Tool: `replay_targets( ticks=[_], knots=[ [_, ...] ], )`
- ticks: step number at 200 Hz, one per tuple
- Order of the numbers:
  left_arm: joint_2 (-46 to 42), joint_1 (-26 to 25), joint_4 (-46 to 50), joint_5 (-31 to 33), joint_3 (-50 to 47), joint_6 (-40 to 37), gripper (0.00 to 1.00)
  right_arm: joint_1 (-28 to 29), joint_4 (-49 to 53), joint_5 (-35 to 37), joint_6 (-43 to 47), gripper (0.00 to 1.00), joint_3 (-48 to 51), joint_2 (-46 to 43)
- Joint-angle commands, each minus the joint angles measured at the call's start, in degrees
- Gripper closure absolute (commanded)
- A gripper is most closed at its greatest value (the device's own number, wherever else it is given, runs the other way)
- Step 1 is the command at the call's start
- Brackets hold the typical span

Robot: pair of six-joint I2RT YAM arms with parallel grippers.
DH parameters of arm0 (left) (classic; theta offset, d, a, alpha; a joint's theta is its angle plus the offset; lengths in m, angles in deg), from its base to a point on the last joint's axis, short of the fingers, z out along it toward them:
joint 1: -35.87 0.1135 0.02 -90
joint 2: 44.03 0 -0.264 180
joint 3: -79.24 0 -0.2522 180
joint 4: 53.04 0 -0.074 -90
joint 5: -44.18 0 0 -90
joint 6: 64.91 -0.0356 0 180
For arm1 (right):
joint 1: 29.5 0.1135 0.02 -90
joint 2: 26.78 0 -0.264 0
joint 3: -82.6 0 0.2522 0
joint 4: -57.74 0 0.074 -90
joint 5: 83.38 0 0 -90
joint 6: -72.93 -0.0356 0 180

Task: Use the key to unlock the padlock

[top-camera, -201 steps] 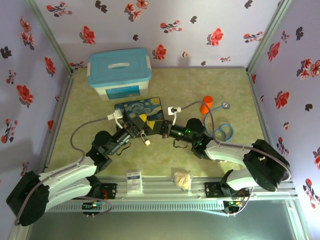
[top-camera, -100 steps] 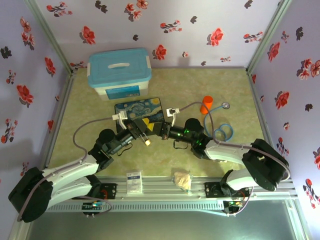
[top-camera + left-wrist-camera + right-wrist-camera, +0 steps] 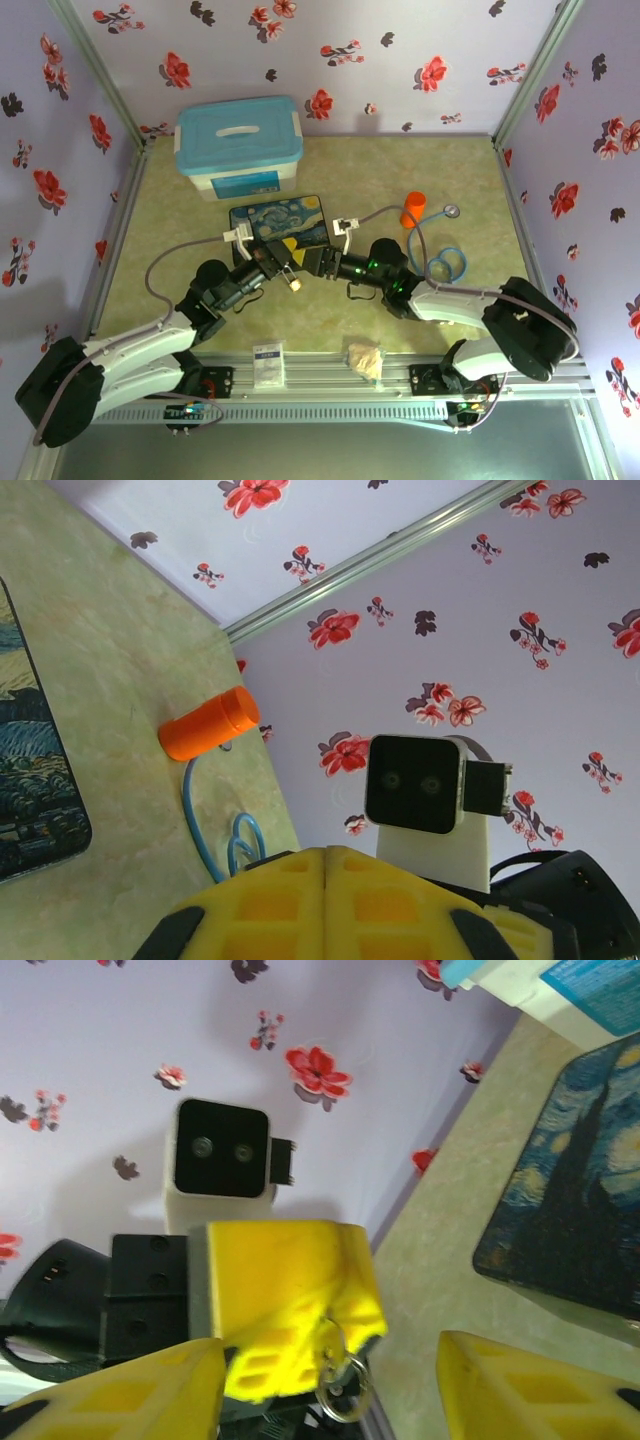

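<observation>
My left gripper (image 3: 283, 258) is shut, its yellow fingers (image 3: 290, 1300) pressed flat together (image 3: 325, 880). The padlock (image 3: 295, 284) hangs from them as a small brass spot well above the table. In the right wrist view a thin silver loop and ring (image 3: 340, 1392) dangle under those fingers; the brass body is cut off by the frame edge. My right gripper (image 3: 318, 262) faces the left one from the right. Its jaws stand wide open (image 3: 330, 1358) on either side of the hanging loop, apart from it. I cannot make out the key.
A dark painted box (image 3: 280, 220) lies just behind both grippers. Farther back stands a white bin with a blue lid (image 3: 238, 145). An orange cylinder (image 3: 412, 210) and a blue cable (image 3: 447, 262) lie to the right. A small card (image 3: 267, 363) and a crumpled scrap (image 3: 365, 358) sit by the front rail.
My left gripper has closed, with the padlock now hanging from it. The right gripper has opened close beside it, barely moved.
</observation>
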Motion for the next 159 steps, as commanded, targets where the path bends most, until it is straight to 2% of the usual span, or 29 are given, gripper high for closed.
replay_targets(
  ticks=[1,36,72,84,99,115,132,138,146,159],
  knots=[
    [-0.9,0.4,-2.4,0.9,-0.3,1.3,1.00,0.3,-8.1,-1.7,-2.3,0.48,-0.6,2.6],
    [-0.1,0.4,-3.6,0.9,-0.8,2.3,1.00,0.4,-11.7,-2.7,-4.0,0.67,-1.6,5.3],
    [0.8,0.4,-5.3,1.1,-1.3,3.0,1.00,0.4,-12.5,-1.6,-4.0,0.80,-1.1,5.4],
    [0.9,0.3,-5.4,1.1,-1.3,3.0,1.00,0.4,-12.2,-0.5,-3.4,0.88,-0.4,4.7],
    [0.8,0.4,-5.3,1.1,-1.3,3.2,1.00,0.4,-10.1,0.6,-2.3,0.91,-0.1,3.3],
    [0.8,0.4,-5.0,1.1,-1.4,3.1,1.00,0.4,-7.1,1.0,-1.1,1.00,-0.3,2.2],
    [0.8,0.4,-4.9,1.4,-1.6,2.9,1.00,0.4,-5.4,1.2,-0.6,1.00,-0.1,1.3],
    [0.7,0.4,-4.7,1.6,-1.7,2.6,0.95,0.3,-4.6,1.7,-0.3,1.00,0.2,1.1],
    [0.0,0.8,-3.9,1.5,-1.6,2.1,0.84,0.4,-2.5,2.1,0.3,1.00,0.3,0.4],
    [-2.1,1.6,-0.4,1.9,-1.4,1.0,0.52,0.4,4.1,3.5,2.1,1.00,0.2,-1.4]
  ],
)
